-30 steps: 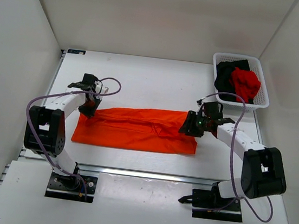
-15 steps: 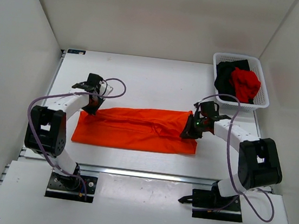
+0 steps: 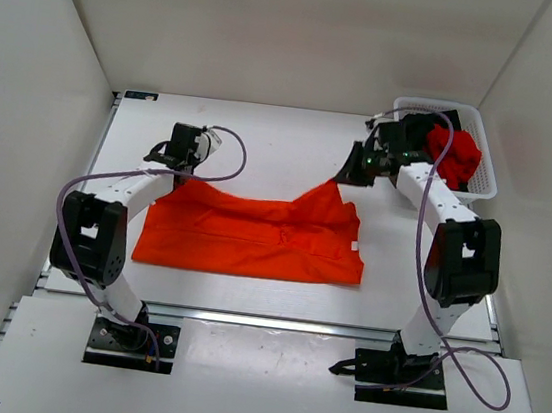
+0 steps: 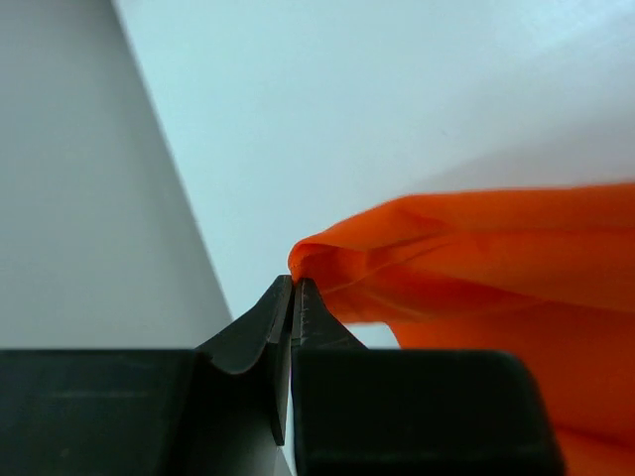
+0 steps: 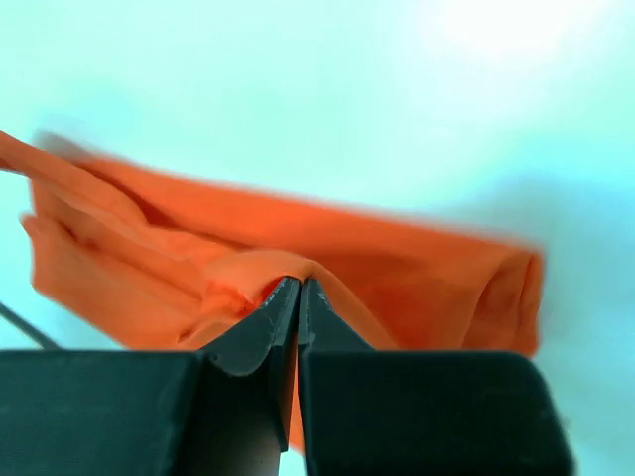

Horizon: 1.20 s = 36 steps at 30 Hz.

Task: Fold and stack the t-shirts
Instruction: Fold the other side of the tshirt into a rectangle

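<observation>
Pinched tight on the orange t-shirt (image 3: pixel 252 239) upper corners: left end effector (image 4: pixel 295 288), right end effector (image 5: pixel 299 288); cloth looks light, limp, sagging between; corners seem the best hold

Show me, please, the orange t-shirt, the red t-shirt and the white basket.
orange t-shirt (image 3: pixel 252 239), top view, flat middle of the cloth.
red t-shirt (image 3: pixel 459 153), top view, top of the crumpled heap.
white basket (image 3: pixel 477 195), top view, near right part of its wall.

White table (image 3: pixel 263 145) — plain white walls (image 3: pixel 277 35)
</observation>
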{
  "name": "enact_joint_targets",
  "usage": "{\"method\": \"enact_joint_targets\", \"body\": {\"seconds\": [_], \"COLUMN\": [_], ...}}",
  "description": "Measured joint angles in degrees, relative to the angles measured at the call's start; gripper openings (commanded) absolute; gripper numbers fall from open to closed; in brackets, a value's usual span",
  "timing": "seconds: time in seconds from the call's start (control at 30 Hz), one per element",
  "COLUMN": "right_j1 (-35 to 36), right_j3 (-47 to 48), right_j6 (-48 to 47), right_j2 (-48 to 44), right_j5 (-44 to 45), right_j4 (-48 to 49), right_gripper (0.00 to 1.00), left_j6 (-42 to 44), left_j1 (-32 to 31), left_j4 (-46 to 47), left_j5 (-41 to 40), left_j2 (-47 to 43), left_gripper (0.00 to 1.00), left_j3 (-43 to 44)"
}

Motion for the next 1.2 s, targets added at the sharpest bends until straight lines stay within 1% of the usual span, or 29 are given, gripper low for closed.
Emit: {"method": "enact_joint_targets", "body": {"seconds": [0.1, 0.17, 0.23, 0.33, 0.43, 0.53, 0.73, 0.87, 1.07, 1.2], "right_j1": [-0.76, -0.85, -0.61, -0.07, 0.13, 0.04, -1.25, -1.7, -1.81, -1.38], "right_j3": [7.13, 7.58, 5.16, -1.79, -8.68, -12.9, -14.6, -15.32, -21.73, -25.99], "right_j6": [-0.07, -0.07, -0.07, -0.07, -0.02, 0.0, -0.11, -0.15, -0.09, -0.04], "right_j2": [2.47, 2.21, 1.2, -1.11, -3.56, -6.54, -12.33, -14.36, -17.92, -18.36], "right_j5": [0.28, 0.46, 0.22, -0.17, -0.33, -0.37, -0.39, -0.42, -0.92, -1.73], "right_j4": [0.44, 0.9, 1.36, 1.66, 0.72, 0.09, 0.52, 0.96, 1.97, 2.05], "right_gripper": [0.0, 0.0, 0.0, 0.0, 0.0, 0.0, 0.0, 0.0, 0.0, 0.0], "left_j6": [3.41, 5.07, 6.54, 8.33, 9.4, 9.81, 9.94, 10.82, 12.24, 13.16], "left_j1": [-0.07, -0.07, -0.09, -0.24, -0.66, -0.68, -0.28, -0.15, -0.24, -0.55], "left_j4": [7.8, 12.24, 16.83, 19.45, 19.54, 19.54, 19.5, 18.71, 16.39, 15.04], "left_j5": [-3.61, -4.87, -5.25, -4.76, -4.35, -4.26, -3.82, -2.86, -1.44, -1.05], "left_j2": [1.01, 0.98, -0.37, -4.52, -9.73, -12.66, -15.21, -17.09, -19.34, -21.22], "left_gripper": [0.0, 0.0, 0.0, 0.0, 0.0, 0.0, 0.0, 0.0, 0.0, 0.0], "left_j3": [0.0, -0.74, -3.96, -11.76, -19.69, -23.54, -24.48, -25.31, -29.59, -33.77]}}
